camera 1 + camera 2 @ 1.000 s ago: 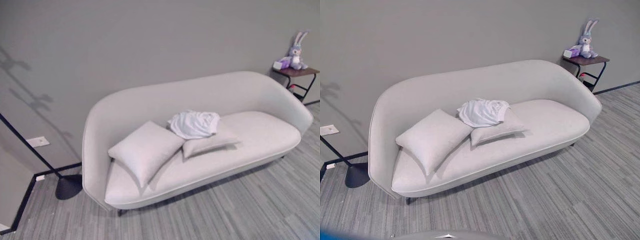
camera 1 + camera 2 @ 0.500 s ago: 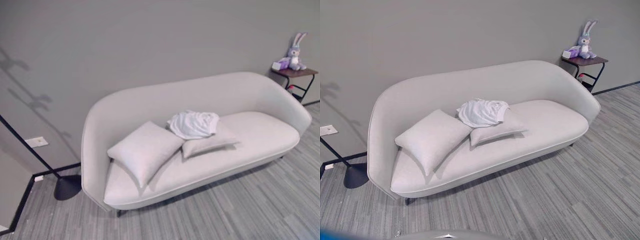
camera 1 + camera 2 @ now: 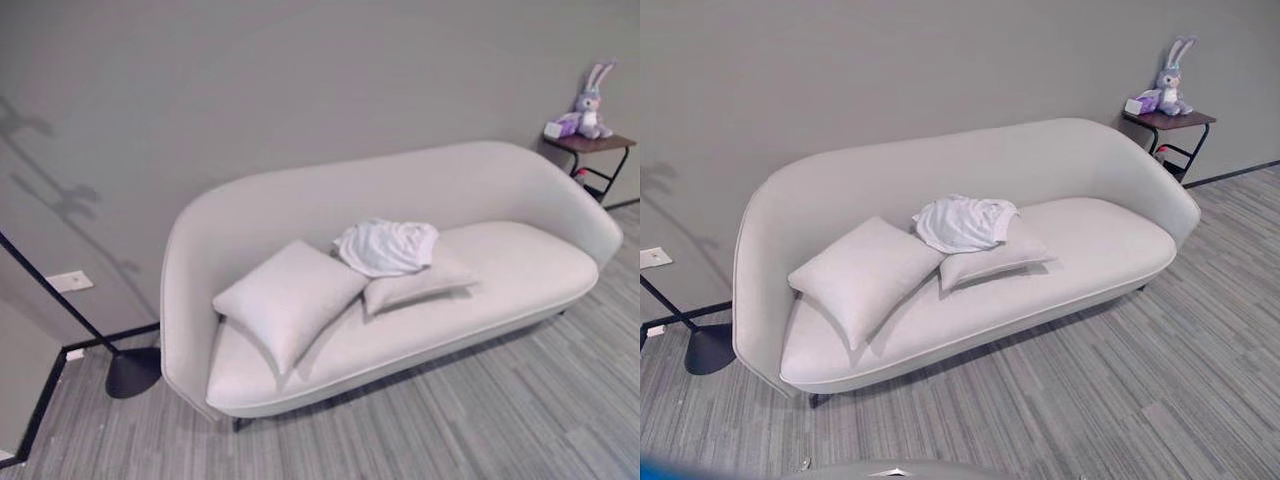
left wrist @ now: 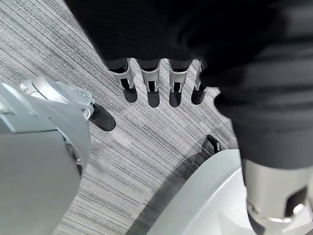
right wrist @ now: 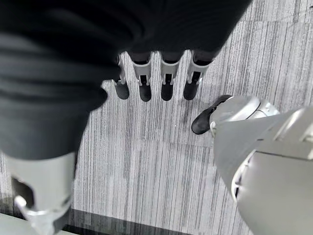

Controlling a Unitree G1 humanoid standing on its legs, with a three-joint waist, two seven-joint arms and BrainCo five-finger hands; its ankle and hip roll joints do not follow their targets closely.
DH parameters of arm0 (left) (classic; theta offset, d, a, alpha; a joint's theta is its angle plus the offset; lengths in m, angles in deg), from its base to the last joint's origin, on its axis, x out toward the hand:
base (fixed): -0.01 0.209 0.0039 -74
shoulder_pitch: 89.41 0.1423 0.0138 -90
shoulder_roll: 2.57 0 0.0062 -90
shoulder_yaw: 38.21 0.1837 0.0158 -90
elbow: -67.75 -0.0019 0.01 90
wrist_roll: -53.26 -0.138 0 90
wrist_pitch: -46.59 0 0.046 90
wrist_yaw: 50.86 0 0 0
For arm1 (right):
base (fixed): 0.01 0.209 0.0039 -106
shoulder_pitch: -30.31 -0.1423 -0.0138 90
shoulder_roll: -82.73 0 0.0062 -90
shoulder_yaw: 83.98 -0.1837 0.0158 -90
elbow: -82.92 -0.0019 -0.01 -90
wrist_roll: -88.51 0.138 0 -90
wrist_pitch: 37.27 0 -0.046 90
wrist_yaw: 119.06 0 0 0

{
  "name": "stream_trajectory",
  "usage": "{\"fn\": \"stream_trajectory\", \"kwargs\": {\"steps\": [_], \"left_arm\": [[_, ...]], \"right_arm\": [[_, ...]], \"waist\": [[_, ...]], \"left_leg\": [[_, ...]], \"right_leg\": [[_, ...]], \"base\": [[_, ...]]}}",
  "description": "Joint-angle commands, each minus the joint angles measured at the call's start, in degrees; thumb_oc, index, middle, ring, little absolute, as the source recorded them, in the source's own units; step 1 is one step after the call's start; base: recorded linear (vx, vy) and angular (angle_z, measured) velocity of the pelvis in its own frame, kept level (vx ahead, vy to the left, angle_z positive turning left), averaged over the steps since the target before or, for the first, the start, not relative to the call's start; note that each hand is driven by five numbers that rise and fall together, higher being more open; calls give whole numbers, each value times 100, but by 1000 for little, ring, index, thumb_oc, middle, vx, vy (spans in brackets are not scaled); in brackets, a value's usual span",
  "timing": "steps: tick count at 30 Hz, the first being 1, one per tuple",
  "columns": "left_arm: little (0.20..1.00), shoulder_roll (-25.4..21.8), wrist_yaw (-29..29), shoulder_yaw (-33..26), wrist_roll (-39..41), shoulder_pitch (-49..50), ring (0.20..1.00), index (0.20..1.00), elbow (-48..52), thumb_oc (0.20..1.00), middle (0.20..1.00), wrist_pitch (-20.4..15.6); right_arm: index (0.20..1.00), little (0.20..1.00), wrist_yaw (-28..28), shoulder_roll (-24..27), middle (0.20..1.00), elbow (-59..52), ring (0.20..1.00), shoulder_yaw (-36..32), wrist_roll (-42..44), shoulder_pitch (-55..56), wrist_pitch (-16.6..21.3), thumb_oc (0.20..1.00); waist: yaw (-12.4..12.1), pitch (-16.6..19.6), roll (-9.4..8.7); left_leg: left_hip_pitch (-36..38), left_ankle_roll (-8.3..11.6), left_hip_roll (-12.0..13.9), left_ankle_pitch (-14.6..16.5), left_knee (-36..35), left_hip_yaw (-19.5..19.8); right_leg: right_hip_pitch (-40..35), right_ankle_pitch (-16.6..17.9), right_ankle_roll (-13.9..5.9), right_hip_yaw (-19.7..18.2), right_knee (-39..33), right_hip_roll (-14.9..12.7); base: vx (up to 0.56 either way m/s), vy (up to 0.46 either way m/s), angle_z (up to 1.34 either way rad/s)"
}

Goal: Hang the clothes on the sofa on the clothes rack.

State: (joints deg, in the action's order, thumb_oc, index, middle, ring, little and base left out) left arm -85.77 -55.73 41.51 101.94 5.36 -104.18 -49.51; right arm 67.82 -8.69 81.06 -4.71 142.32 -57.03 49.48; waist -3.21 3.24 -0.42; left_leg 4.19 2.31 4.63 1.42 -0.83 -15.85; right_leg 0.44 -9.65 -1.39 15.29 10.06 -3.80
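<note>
Nearest, in the wrist views, the left hand and the right hand each hang over the grey striped floor, fingers straight and relaxed, thumb apart, holding nothing. Neither hand is near the garment; both are well apart from the sofa seat where it lies.

Farther off, the pale grey sofa with a curved back stands on the floor against the grey wall. A crumpled white garment lies on the middle of the seat, touching the backrest and resting on the far edge of a flat cushion. A larger square cushion leans just left of it, its corner overlapping the flat cushion.

To the left of the sofa, a black stand with a round base rests on the floor, its thin pole rising leftward; a white wall socket sits low on the wall behind it. At the far right, beyond the sofa's end, a small side table with a dark frame carries a purple plush rabbit and a small box beside it.
</note>
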Motion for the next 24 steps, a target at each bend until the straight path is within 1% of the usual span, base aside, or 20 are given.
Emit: {"fn": "stream_trajectory", "kwargs": {"steps": [1, 3, 5, 7, 8, 9, 10, 11, 12, 13, 14, 15, 16, 17, 18, 20, 21, 22, 23, 24], "left_arm": [[1000, -32, -19, -164, -190, -268, 1000, 1000, -256, 1000, 1000, -119], [1000, -67, -6, -151, -163, -310, 1000, 1000, -238, 1000, 1000, -127], [1000, -99, 30, -164, -155, -333, 1000, 1000, -259, 1000, 1000, -132], [1000, -164, 79, -172, -228, -349, 1000, 1000, -284, 1000, 1000, -126], [1000, -165, 79, -176, -229, -354, 1000, 1000, -286, 1000, 1000, -126], [1000, -189, 79, -147, -256, -358, 1000, 1000, -287, 1000, 1000, -125], [1000, -237, 98, -138, -275, -355, 1000, 1000, -297, 1000, 1000, -133], [1000, -255, 124, -147, -272, -354, 1000, 1000, -295, 1000, 1000, -153], [1000, -264, 132, -150, -287, -359, 1000, 1000, -279, 1000, 1000, -173], [1000, -279, 133, -142, -319, -358, 1000, 1000, -238, 1000, 1000, -184], [1000, -294, 147, -130, -324, -344, 1000, 1000, -198, 1000, 1000, -198], [1000, -291, 209, -156, -259, -338, 1000, 1000, -122, 1000, 1000, -222], [1000, -291, 211, -157, -260, -337, 1000, 1000, -119, 1000, 1000, -221], [1000, -305, 274, -192, -233, -353, 1000, 1000, -56, 1000, 1000, -269], [1000, -306, 280, -200, -234, -351, 1000, 1000, -52, 1000, 1000, -269], [1000, -326, 330, -191, -224, -376, 1000, 1000, 12, 1000, 1000, -321], [1000, -326, 332, -191, -222, -374, 1000, 1000, 16, 1000, 1000, -321], [1000, -338, 350, -188, -210, -418, 1000, 1000, 28, 1000, 1000, -367], [1000, -330, 355, -182, -211, -413, 1000, 1000, 32, 1000, 1000, -371], [1000, -321, 364, -171, -197, -437, 1000, 1000, 70, 1000, 1000, -372]], "right_arm": [[1000, 1000, 105, -116, 1000, 349, 1000, -2, -332, -324, 79, 1000], [1000, 1000, 132, -137, 1000, 263, 1000, 56, -406, -356, 97, 1000], [1000, 1000, 161, -174, 1000, 174, 1000, 125, -434, -390, 123, 1000], [1000, 1000, 168, -207, 1000, 37, 1000, 210, -513, -426, 159, 1000], [1000, 1000, 165, -209, 1000, 34, 1000, 211, -513, -429, 158, 1000], [1000, 1000, 176, -238, 1000, -70, 1000, 265, -533, -447, 191, 1000], [1000, 1000, 175, -320, 1000, -313, 1000, 376, -520, -436, 262, 1000], [1000, 1000, 157, -336, 1000, -429, 1000, 397, -505, -431, 303, 1000], [1000, 1000, 151, -339, 1000, -475, 1000, 408, -503, -441, 323, 1000], [1000, 1000, 139, -344, 1000, -568, 1000, 418, -481, -463, 366, 1000], [1000, 1000, 105, -352, 1000, -682, 1000, 434, -474, -480, 413, 1000], [1000, 1000, 44, -352, 1000, -874, 1000, 436, -431, -582, 505, 1000], [1000, 1000, 39, -355, 1000, -879, 1000, 438, -431, -580, 504, 1000], [1000, 1000, 4, -406, 1000, -1114, 1000, 514, -451, -657, 555, 1000], [1000, 1000, -9, -416, 1000, -1132, 1000, 522, -453, -652, 554, 1000], [1000, 1000, -7, -498, 1000, -1481, 1000, 687, -521, -674, 600, 1000], [1000, 1000, -19, -504, 1000, -1505, 1000, 691, -520, -661, 600, 1000], [1000, 1000, -16, -517, 1000, -1605, 1000, 750, -540, -647, 628, 1000], [1000, 1000, -13, -537, 1000, -1686, 1000, 859, -618, -639, 649, 1000], [1000, 1000, -21, -530, 1000, -1684, 1000, 911, -681, -657, 656, 1000]], "waist": [[87, -121, -274], [101, -231, -251], [95, -325, -210], [138, -493, -180], [133, -497, -194], [160, -576, -156], [161, -614, -127], [141, -597, -127], [108, -561, -125], [81, -549, -121], [87, -532, -100], [104, -540, -183], [103, -548, -174], [98, -543, -208], [93, -543, -201], [80, -548, -277], [89, -572, -309], [77, -558, -348], [82, -523, -436], [91, -485, -455]], "left_leg": [[188, -36, -203, -94, -417, 318], [217, -127, -251, -66, -417, 347], [301, -230, -326, 6, -417, 363], [472, -368, -440, 103, -417, 354], [471, -378, -460, 104, -417, 347], [509, -420, -463, 115, -417, 358], [592, -451, -476, 164, -417, 329], [602, -432, -483, 176, -417, 299], [634, -388, -482, 282, -417, 334], [619, -346, -465, 304, -417, 325], [635, -273, -395, 369, -417, 353], [617, -171, -372, 328, -417, 334], [629, -167, -359, 331, -417, 332], [796, -27, -251, 462, -417, 393], [805, -21, -240, 475, -417, 384], [1040, 148, -106, 562, -417, 399], [1028, 141, -140, 510, -417, 363], [1102, 214, -105, 600, -417, 391], [1150, 252, -121, 606, -417, 423], [1186, 318, -23, 619, -417, 463]], "right_leg": [[-645, 1446, -637, 606, -1430, -641], [-415, 1317, -643, 590, -863, -757], [-119, 1295, -726, 544, -164, -932], [307, 1798, -908, 493, 857, -1252], [334, 1784, -920, 470, 900, -1277], [494, 1938, -977, 453, 1308, -1330], [689, 2002, -1048, 578, 1705, -1561], [662, 2021, -1037, 736, 1559, -1694], [598, 1923, -1107, 778, 1337, -1795], [492, 1873, -1088, 940, 972, -1871], [353, 1952, -1118, 1053, 463, -1848], [377, 2284, -1087, 1021, -535, -1940], [336, 2320, -1085, 1035, -598, -1913], [418, 2577, -1286, 879, -1124, -2023], [399, 2603, -1289, 874, -1166, -2000], [452, 2976, -1361, 825, -1411, -2172], [460, 3031, -1352, 869, -1410, -2214], [365, 2939, -1349, 852, -1461, -2175], [332, 3029, -1361, 856, -1424, -2175], [328, 2889, -1356, 857, -1360, -2112]], "base": [[7, 198, -2], [-23, 169, 1], [-1, 178, 2], [-3, 175, -9], [-25, 107, -17], [52, 94, -7], [91, 79, 3], [189, 12, 11], [157, -79, 6], [195, -139, -14], [165, -283, -15], [135, -240, -13], [260, -331, -5], [206, -160, -10], [293, -253, -16], [248, -263, -6], [249, -266, -3], [179, -187, 1], [300, -269, 9], [286, -274, 14]]}}
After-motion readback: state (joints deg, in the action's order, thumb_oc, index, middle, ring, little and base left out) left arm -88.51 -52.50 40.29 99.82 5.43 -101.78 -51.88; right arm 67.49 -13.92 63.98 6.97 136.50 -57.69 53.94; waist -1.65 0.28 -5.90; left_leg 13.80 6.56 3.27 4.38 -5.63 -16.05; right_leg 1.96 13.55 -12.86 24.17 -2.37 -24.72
